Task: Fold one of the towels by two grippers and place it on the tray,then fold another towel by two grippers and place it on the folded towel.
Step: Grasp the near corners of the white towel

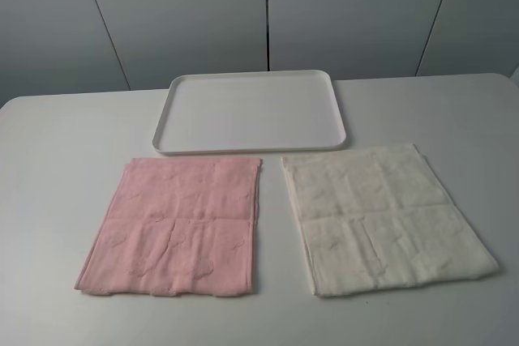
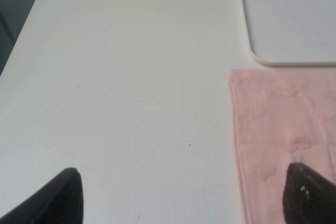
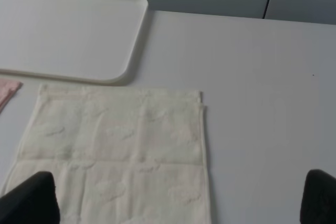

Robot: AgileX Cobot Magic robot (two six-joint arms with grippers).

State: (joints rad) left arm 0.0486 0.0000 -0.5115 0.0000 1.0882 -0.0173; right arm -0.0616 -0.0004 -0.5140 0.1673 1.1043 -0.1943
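2 towels lie flat, side by side, on the white table (image 1: 49,160), with a strip of bare tabletop between them. The pink towel (image 1: 174,224) is on the left and the cream towel (image 1: 381,216) on the right. From the high camera each looks close to square, so I cannot tell its long axis for sure. The pink one sits square to the tray (image 1: 243,150), its far edge just beside the tray's near rim. The cream one is turned slightly, its far edge slanting away toward the right, and its far left corner is just beside the tray's near rim. Both show a raised woven pattern and a crease running left to right across the middle.

The tray is white with rounded corners. Its long axis runs left to right, behind the towels at the table's far edge.

The left gripper (image 2: 184,198) is spread wide. Its 2 dark fingertips (image 2: 65,198) are far apart, one over bare table and one over the pink towel's left edge, holding nothing. The right gripper (image 3: 176,198) is likewise spread wide above the cream towel, its fingertips (image 3: 31,198) flanking it.
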